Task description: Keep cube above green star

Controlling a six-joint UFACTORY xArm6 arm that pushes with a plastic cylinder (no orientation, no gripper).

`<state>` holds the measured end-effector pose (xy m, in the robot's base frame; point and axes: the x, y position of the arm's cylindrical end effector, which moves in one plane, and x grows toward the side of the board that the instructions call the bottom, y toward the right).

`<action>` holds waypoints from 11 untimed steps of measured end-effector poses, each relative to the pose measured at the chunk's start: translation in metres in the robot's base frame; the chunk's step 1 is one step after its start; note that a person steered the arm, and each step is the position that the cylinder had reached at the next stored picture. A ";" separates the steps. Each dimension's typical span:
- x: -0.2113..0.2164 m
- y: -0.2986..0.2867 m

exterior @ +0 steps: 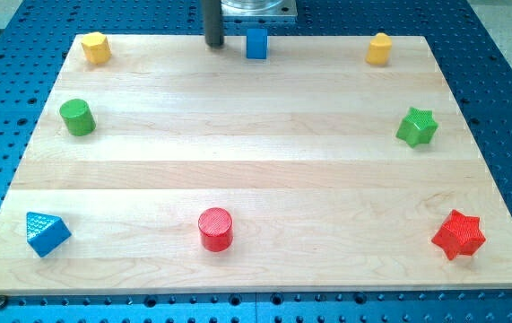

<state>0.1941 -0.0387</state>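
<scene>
A blue cube (pixel 256 43) sits at the view's top edge of the wooden board, near the middle. A green star (pixel 416 126) lies at the view's right, lower than the cube and well to its right. My tip (pixel 212 45) is the end of a dark rod at the view's top, just left of the blue cube, with a small gap between them.
A yellow hexagonal block (pixel 96 48) sits at top left and a yellow rounded block (pixel 379 49) at top right. A green cylinder (pixel 77 117) lies at the left, a blue triangular block (pixel 46 233) at bottom left, a red cylinder (pixel 215 229) at bottom centre, a red star (pixel 458 235) at bottom right.
</scene>
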 end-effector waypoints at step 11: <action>0.160 0.230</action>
